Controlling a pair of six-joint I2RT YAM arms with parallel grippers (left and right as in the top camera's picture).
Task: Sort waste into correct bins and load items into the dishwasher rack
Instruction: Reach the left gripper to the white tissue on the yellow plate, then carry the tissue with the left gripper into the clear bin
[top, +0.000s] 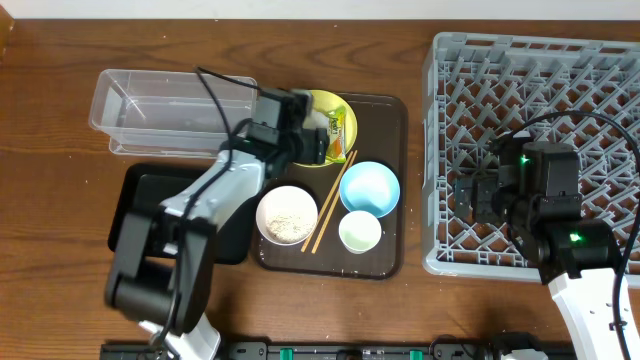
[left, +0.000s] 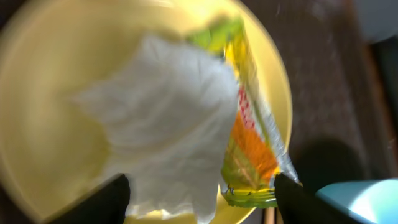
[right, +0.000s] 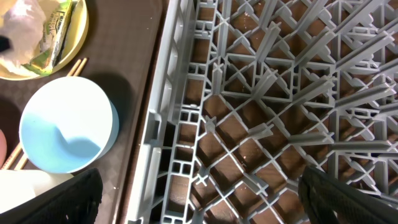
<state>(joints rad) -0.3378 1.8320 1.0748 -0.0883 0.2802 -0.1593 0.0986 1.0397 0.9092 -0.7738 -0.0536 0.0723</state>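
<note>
tissue (left: 168, 118) lies over wrapper (left: 249, 149) on yellow plate (left: 43, 124), upper centre of overhead frame. left claw (left: 202, 199) spread wide above both; closing risks grabbing both together. right claw (right: 199, 199) spread, hovers over rack (right: 280, 93).

- Overhead, the left arm (top: 225, 185) covers much of the yellow plate (top: 345, 103).
- Left wrist view is blurry: tissue (left: 168, 124) soft-edged, wrapper (left: 249, 149) print only partly readable.
- Right wrist view clips the cup (right: 25, 185) at the bottom-left corner.

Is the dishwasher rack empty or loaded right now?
Empty where visible: only bare lattice and pegs show in the rack; the right arm hides one patch.
</note>
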